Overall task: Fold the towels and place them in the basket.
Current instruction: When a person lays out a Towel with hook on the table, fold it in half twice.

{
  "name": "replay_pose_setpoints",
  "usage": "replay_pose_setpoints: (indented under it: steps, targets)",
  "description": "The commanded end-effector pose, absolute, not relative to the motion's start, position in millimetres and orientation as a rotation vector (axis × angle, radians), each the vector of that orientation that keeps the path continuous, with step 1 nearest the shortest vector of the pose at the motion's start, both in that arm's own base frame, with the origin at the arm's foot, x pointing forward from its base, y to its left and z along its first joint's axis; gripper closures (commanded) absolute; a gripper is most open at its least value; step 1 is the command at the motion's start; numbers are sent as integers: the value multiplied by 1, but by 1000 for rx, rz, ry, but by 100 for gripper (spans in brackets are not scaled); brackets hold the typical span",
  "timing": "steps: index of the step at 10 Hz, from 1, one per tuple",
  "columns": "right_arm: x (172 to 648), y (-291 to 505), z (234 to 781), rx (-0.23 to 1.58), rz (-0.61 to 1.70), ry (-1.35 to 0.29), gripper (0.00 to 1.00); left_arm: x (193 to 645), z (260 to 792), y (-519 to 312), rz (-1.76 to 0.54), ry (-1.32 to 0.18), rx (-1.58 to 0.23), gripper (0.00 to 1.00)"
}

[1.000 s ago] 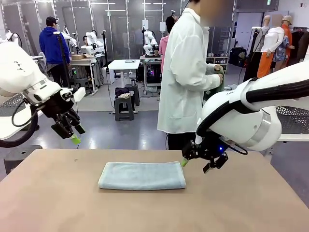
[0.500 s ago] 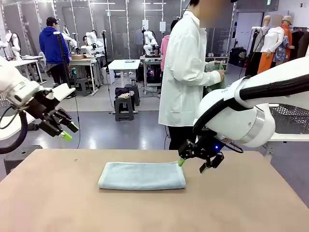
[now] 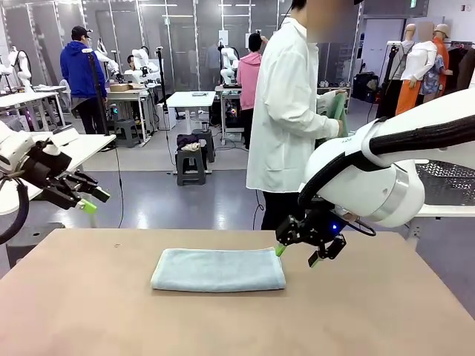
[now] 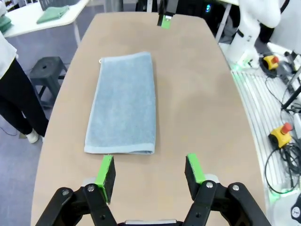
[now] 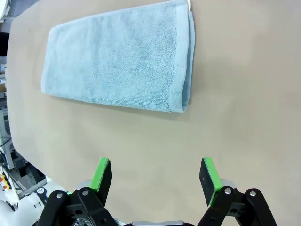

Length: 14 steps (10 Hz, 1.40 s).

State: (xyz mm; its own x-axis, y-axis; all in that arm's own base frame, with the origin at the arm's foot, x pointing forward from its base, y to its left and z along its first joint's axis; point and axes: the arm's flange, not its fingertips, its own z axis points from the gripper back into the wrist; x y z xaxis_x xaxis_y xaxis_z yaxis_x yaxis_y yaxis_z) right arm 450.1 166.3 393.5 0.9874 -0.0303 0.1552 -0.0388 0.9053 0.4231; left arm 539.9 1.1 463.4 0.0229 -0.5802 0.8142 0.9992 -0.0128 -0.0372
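Fingers on both our grippers stand apart and hold nothing. From the front, our left gripper (image 3: 93, 200) hangs in the air off the far left end of the table (image 3: 82, 311), well apart from the towel (image 3: 219, 269), which lies flat near the table's middle as a long, layered strip. Our right gripper (image 3: 298, 254) hovers just beside the towel's far right corner, not touching it. Across the table a person in a white coat (image 3: 286, 111) holds a green cloth (image 3: 338, 111). Along our left wrist, the pads (image 4: 106, 172) frame bare tabletop, with the towel's (image 4: 124, 103) short end just ahead of them. Along our right wrist, the pads (image 5: 102, 175) spread over bare table, the towel (image 5: 117, 70) lying ahead with its layered end toward the picture's right. We judge the folding half done. Next we should take one short end by its two corners and bring it over the other, before the basket comes into it.
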Motion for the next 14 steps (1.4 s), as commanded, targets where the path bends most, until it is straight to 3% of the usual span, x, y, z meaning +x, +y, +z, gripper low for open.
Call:
replay_pose_setpoints:
  steps: [1, 7, 14]
  targets:
    - [447, 165, 394, 442, 5, -162, 6, 539, 468, -1, -1440, -701, -756, 25]
    - [484, 198, 360, 345, -28, -276, 6, 539, 468, -1, -1440, -701, -756, 25]
    - [533, 204, 316, 248, -131, -260, 6, 539, 468, -1, -1440, -701, -756, 25]
